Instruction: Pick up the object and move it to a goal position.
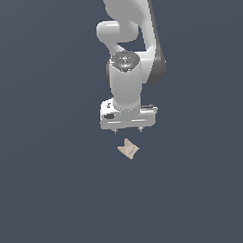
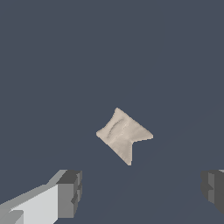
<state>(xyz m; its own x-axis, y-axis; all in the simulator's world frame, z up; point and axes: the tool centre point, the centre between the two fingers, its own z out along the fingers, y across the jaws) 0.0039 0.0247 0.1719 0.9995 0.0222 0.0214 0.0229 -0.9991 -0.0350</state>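
The object is a small tan-beige angular lump with a notched top, lying on the dark grey floor. My white gripper hangs just above and slightly behind it, pointing down, with only the short fingertips showing under the hand. In the wrist view the object lies in the middle of the picture, ahead of the gap between my fingers, which stand wide apart. The gripper is open and holds nothing. It does not touch the object.
The dark grey floor spreads flat on all sides. The white arm rises behind the gripper to the top of the exterior view. No goal marker shows.
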